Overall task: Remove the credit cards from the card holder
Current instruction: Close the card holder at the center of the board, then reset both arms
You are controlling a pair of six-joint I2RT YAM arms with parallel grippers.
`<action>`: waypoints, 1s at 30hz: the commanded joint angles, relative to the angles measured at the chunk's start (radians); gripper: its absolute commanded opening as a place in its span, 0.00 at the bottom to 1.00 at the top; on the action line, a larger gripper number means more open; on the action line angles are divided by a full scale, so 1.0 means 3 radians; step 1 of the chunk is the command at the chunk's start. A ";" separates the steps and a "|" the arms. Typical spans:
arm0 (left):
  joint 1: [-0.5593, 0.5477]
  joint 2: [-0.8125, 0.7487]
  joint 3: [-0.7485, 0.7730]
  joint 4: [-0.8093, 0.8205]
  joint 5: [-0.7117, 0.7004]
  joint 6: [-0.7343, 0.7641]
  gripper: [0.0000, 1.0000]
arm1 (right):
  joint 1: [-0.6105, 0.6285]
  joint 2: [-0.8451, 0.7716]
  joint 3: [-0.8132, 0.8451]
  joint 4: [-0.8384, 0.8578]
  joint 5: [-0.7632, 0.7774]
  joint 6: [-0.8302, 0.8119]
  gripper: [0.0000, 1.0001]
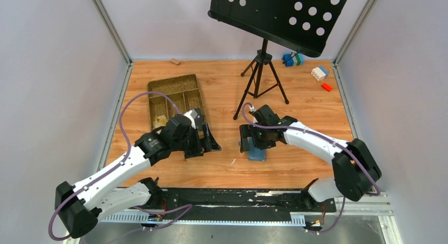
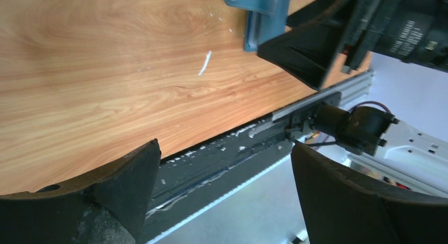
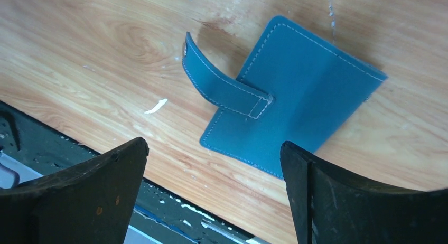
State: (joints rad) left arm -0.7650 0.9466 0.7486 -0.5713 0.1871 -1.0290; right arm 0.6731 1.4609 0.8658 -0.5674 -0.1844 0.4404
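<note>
The card holder (image 3: 301,104), a flat blue wallet, lies folded on the wooden table, and its strap tab (image 3: 222,88) curls up loose. In the top view the card holder (image 1: 258,154) sits just under my right gripper (image 1: 248,143). My right gripper (image 3: 214,146) is open and hovers over the holder's near edge, holding nothing. My left gripper (image 1: 205,147) is open and empty, a little left of the holder. In the left wrist view the left gripper (image 2: 224,149) hangs over the table's front edge, with the card holder (image 2: 261,11) at the top. The credit cards are hidden.
A brown compartmented tray (image 1: 158,88) lies at the back left, beside the left arm. A black music stand on a tripod (image 1: 260,77) rises behind the right gripper. Small coloured blocks (image 1: 319,74) sit at the back right. The black rail (image 1: 238,199) runs along the near edge.
</note>
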 commanded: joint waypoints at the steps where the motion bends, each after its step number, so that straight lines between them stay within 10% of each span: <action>1: 0.0014 -0.0223 0.0441 -0.0363 -0.0535 0.0538 1.00 | 0.0008 -0.0567 0.0341 -0.0166 0.0230 -0.0215 0.97; 10: 0.0011 -0.0361 0.0770 -0.0702 -0.1749 0.1340 1.00 | -0.0028 -0.1816 0.0062 0.0257 0.1138 -0.0596 0.99; 19: 0.0014 -0.1256 -0.0213 0.0205 -0.2983 0.1908 1.00 | -0.0283 -0.2839 -0.0845 0.1052 0.1992 -0.0681 0.85; 30: 0.0536 -0.1002 -0.1214 0.1387 -0.3724 0.2972 1.00 | -0.1140 -0.2587 -0.1485 0.1849 0.2537 -0.1294 0.84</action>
State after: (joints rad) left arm -0.6930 0.5926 0.4412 -0.3737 -0.8600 -0.2779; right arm 0.3916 0.6266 0.4664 -0.1806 0.5007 0.1688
